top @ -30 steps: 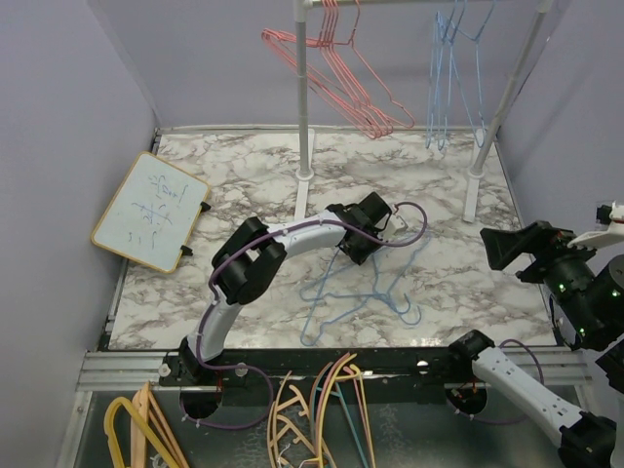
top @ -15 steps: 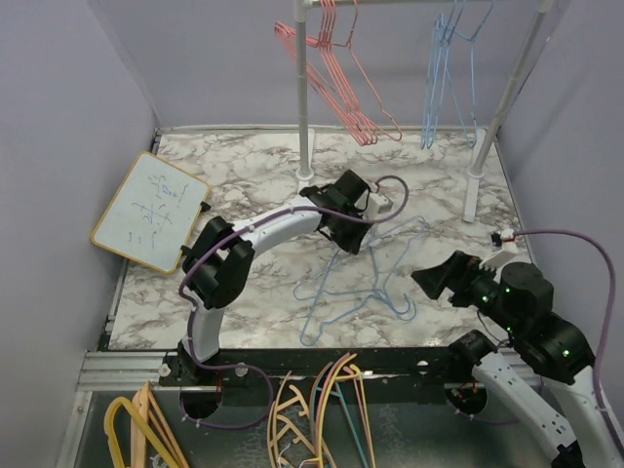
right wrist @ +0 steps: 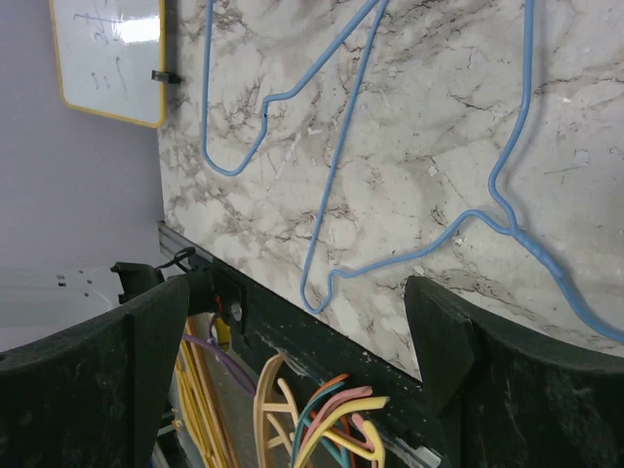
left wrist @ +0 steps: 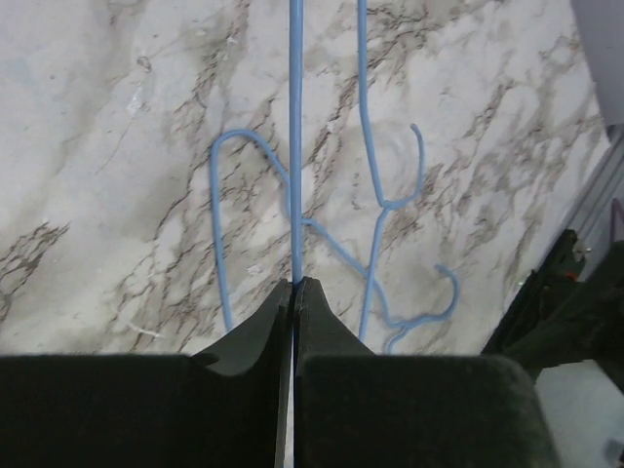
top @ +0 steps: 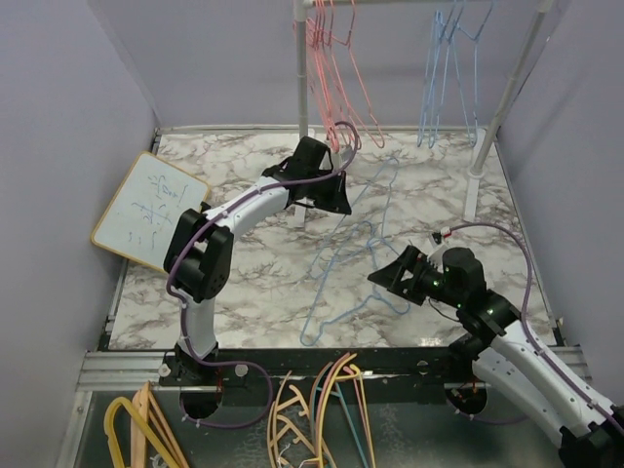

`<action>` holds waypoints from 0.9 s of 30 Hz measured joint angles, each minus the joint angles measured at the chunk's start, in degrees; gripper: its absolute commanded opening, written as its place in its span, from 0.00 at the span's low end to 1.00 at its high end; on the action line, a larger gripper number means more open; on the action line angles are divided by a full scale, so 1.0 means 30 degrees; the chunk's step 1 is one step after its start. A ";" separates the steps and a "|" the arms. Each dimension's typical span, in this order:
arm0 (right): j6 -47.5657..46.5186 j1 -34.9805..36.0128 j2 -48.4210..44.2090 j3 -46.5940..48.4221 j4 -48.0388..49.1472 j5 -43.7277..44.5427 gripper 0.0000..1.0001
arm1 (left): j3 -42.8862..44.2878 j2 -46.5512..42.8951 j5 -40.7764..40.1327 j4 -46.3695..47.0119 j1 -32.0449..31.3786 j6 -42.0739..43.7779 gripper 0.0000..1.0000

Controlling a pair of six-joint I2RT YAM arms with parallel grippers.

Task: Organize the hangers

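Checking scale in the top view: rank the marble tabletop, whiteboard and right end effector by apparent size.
Largest: marble tabletop, by far.
Next: whiteboard.
Smallest: right end effector, even though it may be raised nearer the camera.

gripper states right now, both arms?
left gripper: closed on a blue hanger.
right gripper: open, holding nothing.

Hung hangers at the back on the rack; loose hangers sprawl on the table, whiteboard far left, right gripper over their right end.
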 measured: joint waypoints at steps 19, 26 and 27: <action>0.6229 0.5435 1.1293 -0.1290 1.3420 0.3643 0.93 | 0.0000 0.0313 0.1158 0.4299 -0.0044 -0.5909 0.00; 0.7570 0.7337 1.0615 -0.2215 1.6014 0.8327 0.87 | -0.0991 0.0306 0.1246 0.5129 0.0058 -0.6186 0.00; 0.7737 0.7337 1.0601 -0.2324 1.6232 0.8765 0.87 | -0.1173 0.0299 0.1268 0.5209 0.0073 -0.6229 0.00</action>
